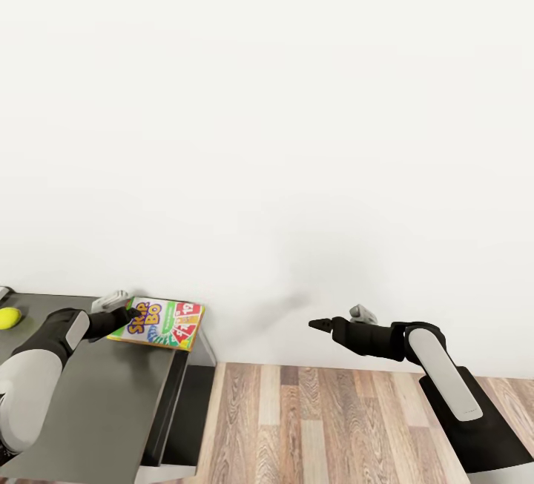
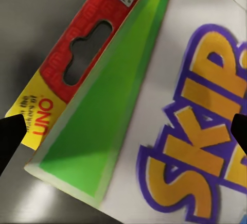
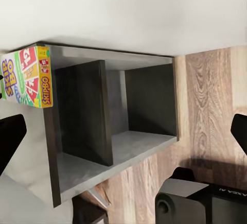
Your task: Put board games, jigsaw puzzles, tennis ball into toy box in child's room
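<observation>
I have the left claw down at the near end of the Skip-Bo board game, which lies flat on the counter close to its right end and against the white wall. In the left wrist view the box fills the space between the two dark fingertips, which sit wide apart at either side of the frame; the claw is spread wide and holds nothing, and I cannot tell whether it is touching the box yet. The tennis ball rests on the counter well to the left.

The right claw hangs over the wood floor, off the end of the counter. In its wrist view the fingertips stand wide apart with nothing between them, and I see the game box at the counter's corner above the open shelf compartments.

My worry is the grip. The box is thin and flat, so closing on it from above could skid it along the top towards the edge and onto the floor. A grip on one corner alone could let it swing or slip on the lift.
</observation>
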